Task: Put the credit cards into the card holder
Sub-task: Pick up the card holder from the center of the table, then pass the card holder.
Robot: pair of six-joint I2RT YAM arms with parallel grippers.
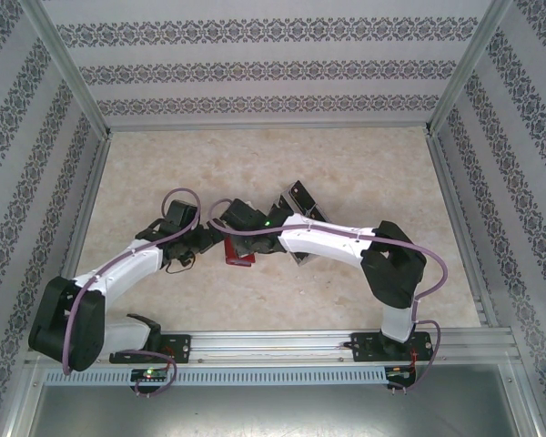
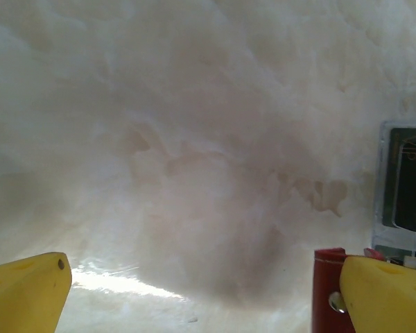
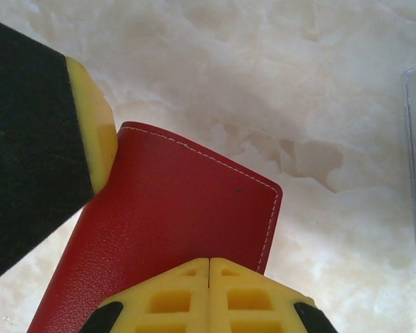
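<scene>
The left gripper (image 2: 204,298) is wide open beside the red card holder (image 3: 180,222) mid-table, the right gripper (image 3: 208,288) is squeezed shut over it, and a credit card (image 2: 410,182) lies in the clear tray (image 2: 382,208), so nothing looks put away.

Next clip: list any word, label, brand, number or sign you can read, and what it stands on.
None can be read.
Flat black rectangular card in the clear plastic tray: pale markings, too blurred to read.
Red leather-like wallet: plain stitched face, no lettering showing.
</scene>
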